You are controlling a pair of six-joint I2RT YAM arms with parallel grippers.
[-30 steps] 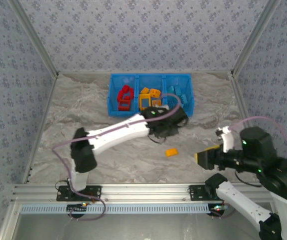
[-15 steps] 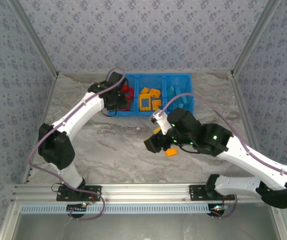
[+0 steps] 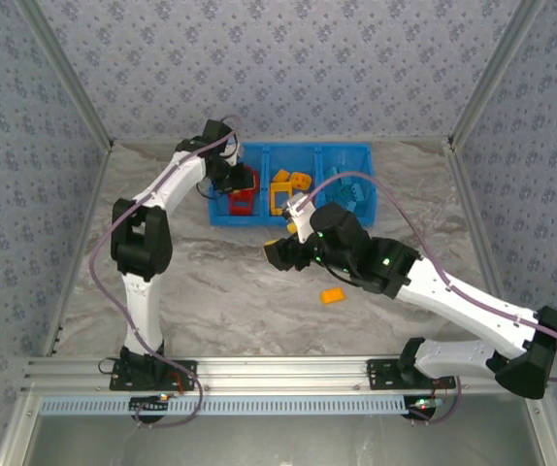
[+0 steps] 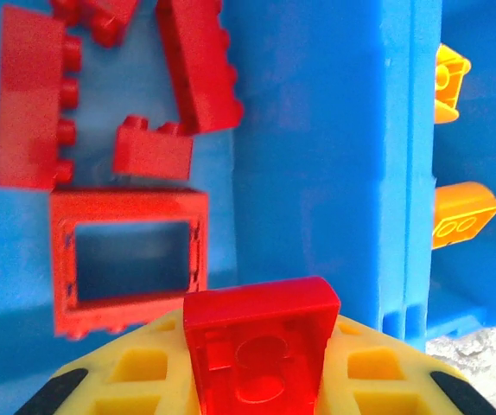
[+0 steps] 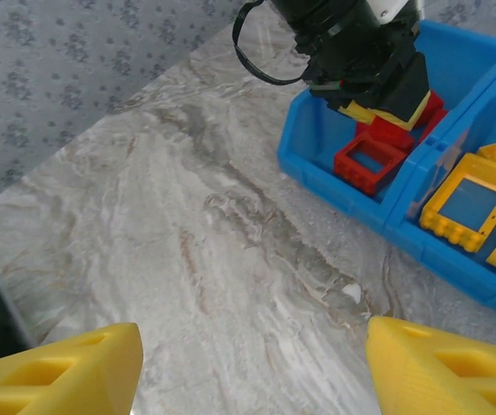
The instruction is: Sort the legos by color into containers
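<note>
My left gripper [image 3: 243, 181] hangs over the left compartment of the blue bin [image 3: 298, 147], shut on a red lego [image 4: 261, 341] between its yellow fingers. Below it lie several red legos, among them an open frame [image 4: 131, 259] and a long brick [image 4: 28, 95]. Yellow legos [image 3: 290, 189] fill the middle compartment and teal ones [image 3: 348, 189] the right. One orange lego [image 3: 333, 295] lies loose on the table. My right gripper [image 3: 277, 254] hovers open over bare marble left of that lego, nothing between its fingers [image 5: 58, 372].
The right wrist view shows the left gripper [image 5: 378, 82] above the red frame [image 5: 371, 162], and a yellow frame [image 5: 473, 199] beyond the divider. Patterned walls enclose the table [image 3: 162, 282] on three sides.
The left arm swung from in front of the bin to over its left compartment. The right arm came in from the far right to the table's middle, its jaws widening.
</note>
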